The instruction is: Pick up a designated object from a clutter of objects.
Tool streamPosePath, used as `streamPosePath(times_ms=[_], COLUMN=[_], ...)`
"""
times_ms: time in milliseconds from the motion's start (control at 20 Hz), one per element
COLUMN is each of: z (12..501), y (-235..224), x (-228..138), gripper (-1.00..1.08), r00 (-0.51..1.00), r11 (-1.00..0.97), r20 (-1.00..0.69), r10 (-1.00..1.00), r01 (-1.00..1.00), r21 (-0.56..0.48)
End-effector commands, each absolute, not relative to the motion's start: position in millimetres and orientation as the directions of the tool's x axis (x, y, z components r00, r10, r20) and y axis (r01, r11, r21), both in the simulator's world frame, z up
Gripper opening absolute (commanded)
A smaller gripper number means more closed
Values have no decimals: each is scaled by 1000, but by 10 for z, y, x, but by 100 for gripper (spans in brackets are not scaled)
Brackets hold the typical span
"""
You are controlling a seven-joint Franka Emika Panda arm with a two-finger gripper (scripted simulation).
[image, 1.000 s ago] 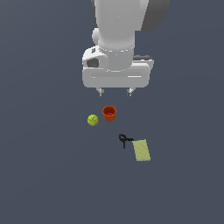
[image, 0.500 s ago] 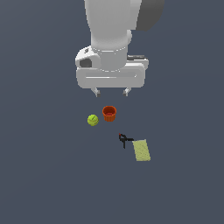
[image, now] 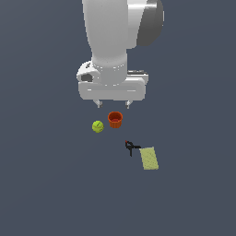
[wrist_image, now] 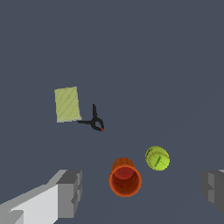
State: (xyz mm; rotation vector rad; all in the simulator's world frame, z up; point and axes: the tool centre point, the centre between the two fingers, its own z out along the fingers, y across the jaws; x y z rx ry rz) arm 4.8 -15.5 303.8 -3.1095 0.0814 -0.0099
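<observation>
Ball (image: 97,126) matt, faintly seamed; cup (image: 115,119) smooth plastic-like; flat rectangle (image: 149,158) finely striped; arm casing (image: 113,41) smooth, satin white.

Four small things lie on the dark surface. There is one yellow-green seamed ball (image: 97,126), one orange-red cup (image: 115,119), one small black clamp (image: 130,147) and one pale yellow-green flat rectangle (image: 149,158).

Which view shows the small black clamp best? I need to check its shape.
The wrist view: the small black clamp appears larger, handles and red tip visible. The exterior view shows it tiny, beside the pale green rectangle.
</observation>
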Motion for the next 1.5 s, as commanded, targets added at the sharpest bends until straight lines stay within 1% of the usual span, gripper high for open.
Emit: streamPosePath(times_ms=[0,400,850,1150,1450], z=[2886,2206,1424,1105,945], y=[-225,-544,-921,-1075,-1152], x=[32,-123,-499,-731,-870], gripper=[100,100,100,100,100], r00=[998,990,972,961,954], r11=[-997,-989,-972,-961,-954], r20=[4,2,0,0,0], r10=[-68,-142,-235,-277,-300], r01=[-68,-142,-235,-277,-300], r21=[-31,-29,-16,-7,-1])
